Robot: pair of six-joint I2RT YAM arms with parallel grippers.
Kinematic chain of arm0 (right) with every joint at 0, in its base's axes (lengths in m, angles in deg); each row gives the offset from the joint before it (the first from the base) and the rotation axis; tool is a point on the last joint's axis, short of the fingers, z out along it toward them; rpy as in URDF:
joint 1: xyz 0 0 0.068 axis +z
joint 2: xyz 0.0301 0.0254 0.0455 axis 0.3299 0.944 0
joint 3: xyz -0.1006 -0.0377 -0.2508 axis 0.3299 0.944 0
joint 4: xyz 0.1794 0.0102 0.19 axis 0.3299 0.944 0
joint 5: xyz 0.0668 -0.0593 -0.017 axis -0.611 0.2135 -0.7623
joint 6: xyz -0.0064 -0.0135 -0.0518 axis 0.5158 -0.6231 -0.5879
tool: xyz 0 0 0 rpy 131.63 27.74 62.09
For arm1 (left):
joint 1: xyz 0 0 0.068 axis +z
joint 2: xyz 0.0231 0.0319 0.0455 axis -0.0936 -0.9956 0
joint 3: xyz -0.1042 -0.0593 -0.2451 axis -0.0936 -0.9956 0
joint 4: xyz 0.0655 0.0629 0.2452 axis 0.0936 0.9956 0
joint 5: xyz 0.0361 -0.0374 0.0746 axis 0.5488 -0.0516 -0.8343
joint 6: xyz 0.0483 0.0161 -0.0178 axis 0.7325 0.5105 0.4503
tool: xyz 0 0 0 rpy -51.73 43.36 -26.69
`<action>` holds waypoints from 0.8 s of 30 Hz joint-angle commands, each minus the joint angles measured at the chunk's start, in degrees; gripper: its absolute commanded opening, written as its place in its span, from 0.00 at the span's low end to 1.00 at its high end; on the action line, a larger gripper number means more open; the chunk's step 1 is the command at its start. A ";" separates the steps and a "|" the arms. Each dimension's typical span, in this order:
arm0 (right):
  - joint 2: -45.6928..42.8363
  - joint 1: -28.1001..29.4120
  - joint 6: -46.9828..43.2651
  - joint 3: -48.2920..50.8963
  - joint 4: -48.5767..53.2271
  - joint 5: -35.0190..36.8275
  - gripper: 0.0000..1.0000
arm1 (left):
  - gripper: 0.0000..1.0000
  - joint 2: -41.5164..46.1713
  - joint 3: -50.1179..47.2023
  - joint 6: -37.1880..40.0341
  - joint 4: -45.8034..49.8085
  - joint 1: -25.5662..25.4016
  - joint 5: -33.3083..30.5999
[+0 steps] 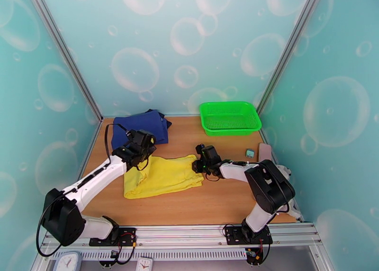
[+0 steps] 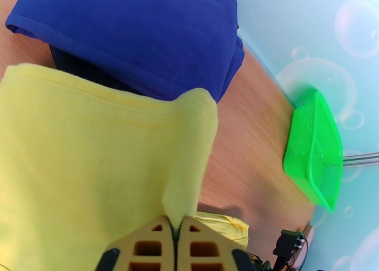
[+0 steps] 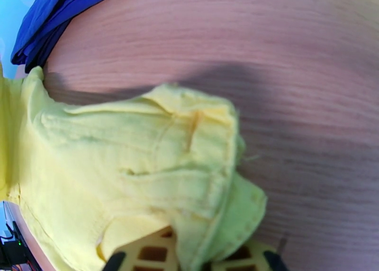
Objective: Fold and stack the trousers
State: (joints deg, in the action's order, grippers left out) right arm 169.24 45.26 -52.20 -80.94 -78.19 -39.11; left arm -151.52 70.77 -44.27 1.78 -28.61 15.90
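The yellow trousers [image 1: 161, 177] lie folded in a flat bundle on the wooden table, between the two arms. My left gripper [image 1: 143, 161] is at their far left corner, and in the left wrist view it [image 2: 176, 229] is shut on a raised fold of the trousers [image 2: 85, 163]. At the far right corner sits my right gripper [image 1: 195, 165]. Seen from the right wrist, that gripper [image 3: 203, 255] has the bunched edge of the trousers [image 3: 132, 163] pinched between its fingers.
Navy blue garments [image 1: 142, 125] are piled at the back left, touching the trousers' far edge [image 2: 142, 30]. A green basket [image 1: 232, 130] stands at the back right. A small teal object [image 1: 249, 152] and a pink item [image 1: 264, 151] lie by the right wall.
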 commanded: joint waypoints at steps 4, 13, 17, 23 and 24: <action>2.13 0.39 1.82 -0.40 -0.57 -2.13 0.13 | 0.00 -6.65 6.46 -7.45 -3.90 -7.95 -7.34; 2.37 0.72 2.30 -0.33 -0.88 -2.04 0.12 | 0.00 -18.29 17.25 -16.98 -3.19 -17.62 -14.05; 2.68 0.87 2.57 -0.34 -1.10 -2.13 0.12 | 0.00 -25.57 22.48 -19.10 -2.09 -19.88 -13.10; 2.48 0.81 2.74 -0.23 -1.36 -2.51 0.13 | 0.00 -31.40 23.67 -23.22 -0.95 -21.56 -13.89; 2.23 0.75 2.82 -0.14 -1.56 -2.74 0.13 | 0.00 -31.17 22.32 -21.39 -4.58 -21.54 -13.77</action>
State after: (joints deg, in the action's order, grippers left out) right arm 170.20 45.33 -51.06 -80.96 -80.16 -40.40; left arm -182.41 93.04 -64.45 0.69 -49.52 3.68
